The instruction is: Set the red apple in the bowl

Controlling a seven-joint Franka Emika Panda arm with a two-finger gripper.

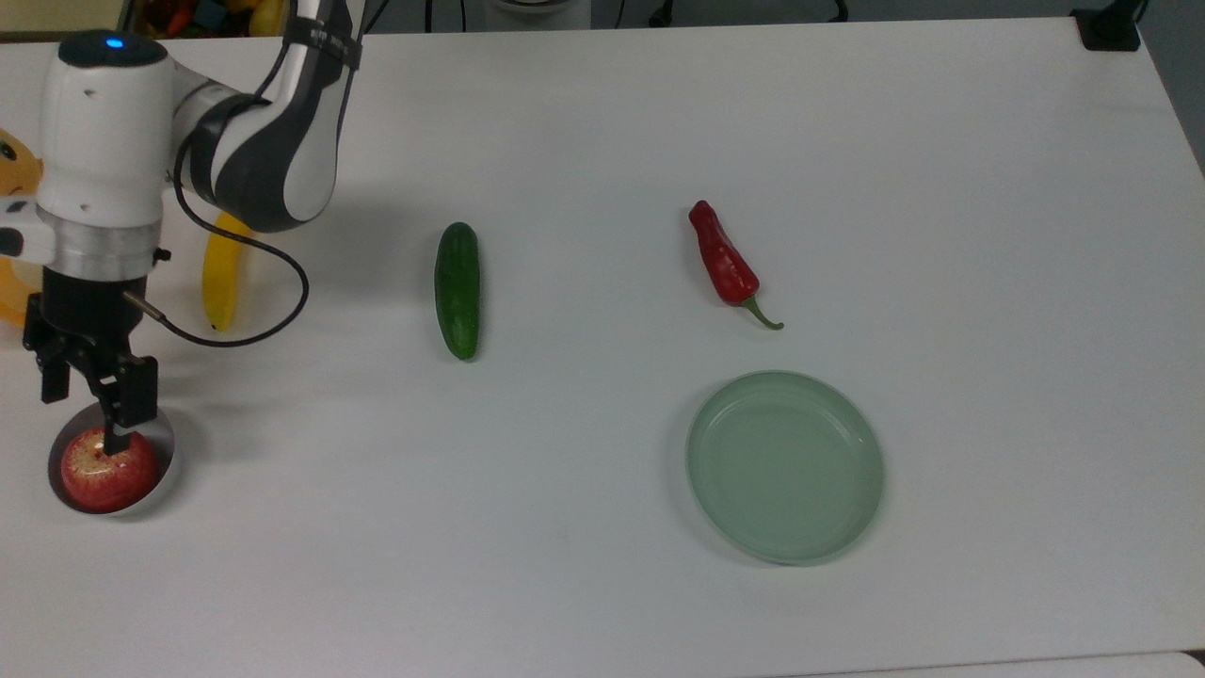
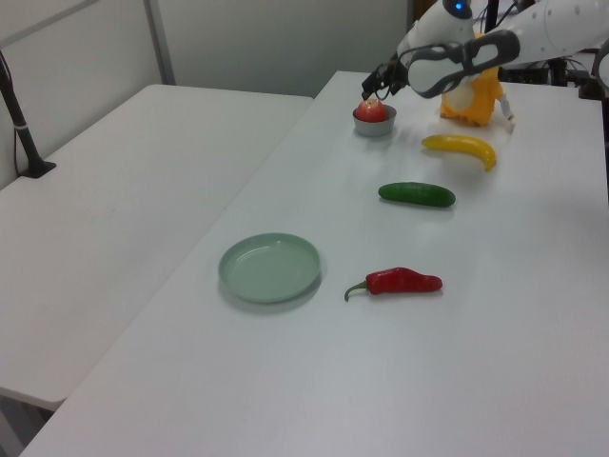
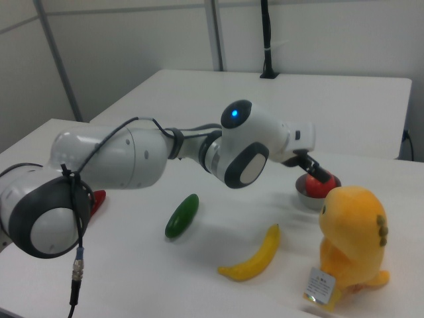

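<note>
Near the top view's left edge, the red apple (image 1: 97, 470) is seated inside the bowl (image 1: 160, 478), a small round grey vessel with upright sides and a smooth, metallic-looking rim. The apple is round and glossy, with a pale yellowish patch around its stem dimple, and it fills the bowl almost from wall to wall. The same arrangement is seen in the left view, where the apple (image 2: 371, 109) rises above the rim of the bowl (image 2: 374, 127), and in the right view (image 3: 318, 186).

The gripper (image 1: 83, 395) is held just above the apple, clear of the fruit, with its two dark fingers spread apart and nothing between them. One fingertip (image 1: 115, 437) is seen overlapping the apple's upper edge in the top view; contact cannot be confirmed.

Spread across the smooth white table (image 1: 659, 141) are a matte dark green cucumber (image 1: 457, 289), a curved yellow banana (image 1: 220, 273), a tapered red chili pepper (image 1: 723, 259) with a green stem, and a shallow pale green plate (image 1: 784, 466). A yellow plush toy (image 3: 351, 242) is placed beside the bowl.
</note>
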